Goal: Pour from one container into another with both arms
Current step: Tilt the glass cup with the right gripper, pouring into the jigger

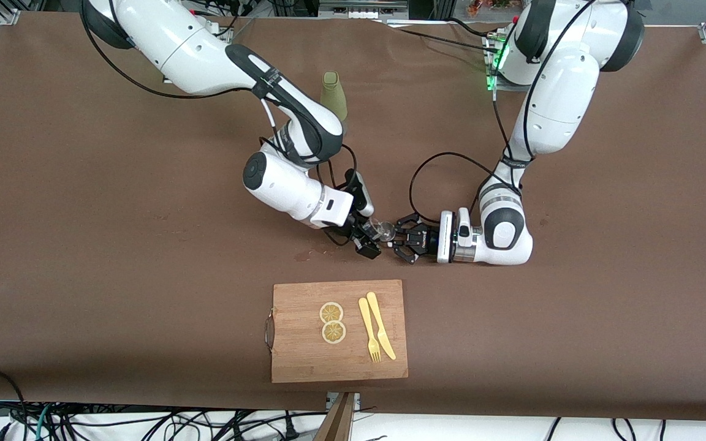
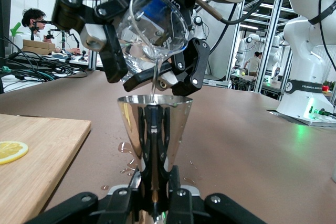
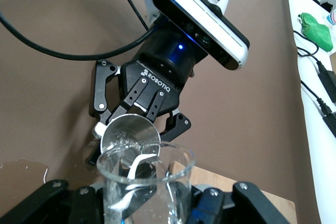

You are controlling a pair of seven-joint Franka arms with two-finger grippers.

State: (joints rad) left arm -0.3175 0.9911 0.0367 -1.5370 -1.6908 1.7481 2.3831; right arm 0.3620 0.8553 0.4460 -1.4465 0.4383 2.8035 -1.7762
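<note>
Over the middle of the table, a little toward the robots from the cutting board, the two grippers meet. My left gripper (image 2: 157,188) is shut on the waist of the upright steel jigger (image 2: 155,127). Just above it, my right gripper (image 3: 144,205) is shut on the clear glass cup (image 3: 144,179), which is tilted mouth-down toward the jigger. A thin stream of clear liquid runs from the cup (image 2: 155,30) into the jigger's upper bowl (image 3: 131,132). In the front view the cup (image 1: 383,230) shows between the right gripper (image 1: 370,240) and the left gripper (image 1: 397,240).
A wooden cutting board (image 1: 304,361) lies nearer the front camera, with two lemon slices (image 1: 331,321) and a yellow knife and fork (image 1: 376,334) on it. An olive-green bottle (image 1: 333,95) stands near the robots. Wet spots (image 1: 304,254) mark the table by the grippers.
</note>
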